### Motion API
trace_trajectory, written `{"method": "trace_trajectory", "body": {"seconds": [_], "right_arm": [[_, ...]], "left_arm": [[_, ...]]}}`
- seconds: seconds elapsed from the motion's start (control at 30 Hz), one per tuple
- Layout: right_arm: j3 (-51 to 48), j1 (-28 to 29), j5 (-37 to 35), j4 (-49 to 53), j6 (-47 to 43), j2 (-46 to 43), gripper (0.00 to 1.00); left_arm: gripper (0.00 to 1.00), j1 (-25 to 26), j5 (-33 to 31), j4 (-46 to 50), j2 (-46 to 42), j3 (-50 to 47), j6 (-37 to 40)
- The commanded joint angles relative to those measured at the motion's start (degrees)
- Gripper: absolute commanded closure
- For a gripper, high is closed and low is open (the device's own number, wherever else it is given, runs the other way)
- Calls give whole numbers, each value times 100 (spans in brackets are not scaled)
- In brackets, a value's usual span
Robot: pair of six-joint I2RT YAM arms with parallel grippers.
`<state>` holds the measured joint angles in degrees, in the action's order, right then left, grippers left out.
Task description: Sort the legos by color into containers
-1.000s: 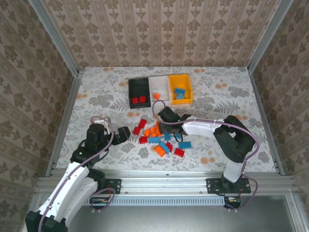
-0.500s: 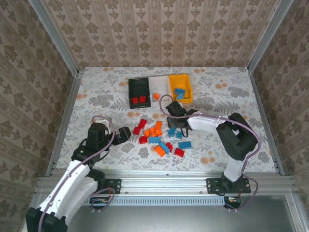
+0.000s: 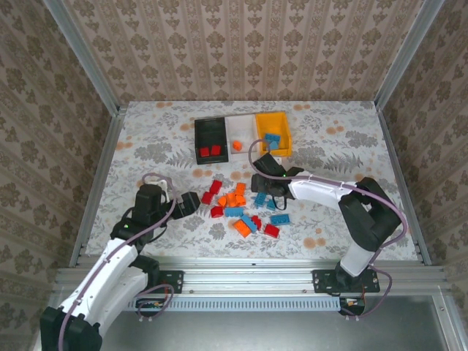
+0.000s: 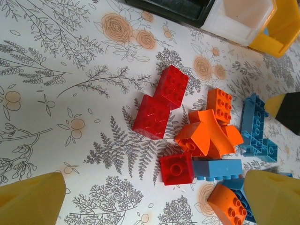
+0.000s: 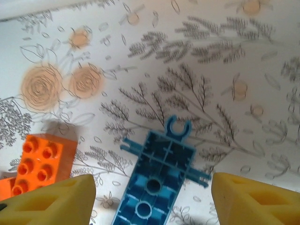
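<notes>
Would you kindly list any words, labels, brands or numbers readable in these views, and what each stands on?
None can be read. Studs on the red brick are too blurred for any embossing; the black bin, white bin and yellow bin show no labels; the table bears only floral print.

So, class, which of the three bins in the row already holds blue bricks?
The orange-yellow bin at the right end: blue bricks lie in it. The black bin holds red bricks, the white bin one orange brick.
</notes>
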<state>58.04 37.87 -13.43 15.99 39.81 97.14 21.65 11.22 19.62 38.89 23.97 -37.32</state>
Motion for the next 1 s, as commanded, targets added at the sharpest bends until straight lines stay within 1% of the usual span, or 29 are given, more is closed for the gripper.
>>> {"method": "trace_trajectory", "body": {"seconds": [0.0,0.07,0.27,0.4,0.57,0.73,0.97], "right_arm": [[-93,84,87,137,618,149,32],[25,95,181,76,613,337,33],[215,97,-19,141,783,666,36],[216,107,-235,74,875,751,46],[238,109,-388,-60,909,776,59],[366,115,-445,-32,782,762,63],[354,115,-528,-142,518,341,66]], "left_arm": [[0,-39,91,-142,-31,49,23],[0,-39,97,-142,-39,38,23],[0,-43,111,1,-158,73,49],[0,-47,69,-49,-329,-14,50],[0,-43,64,132,-139,256,198],[0,-51,115,54,19,311,127],[0,-47,135,7,83,302,12]]}}
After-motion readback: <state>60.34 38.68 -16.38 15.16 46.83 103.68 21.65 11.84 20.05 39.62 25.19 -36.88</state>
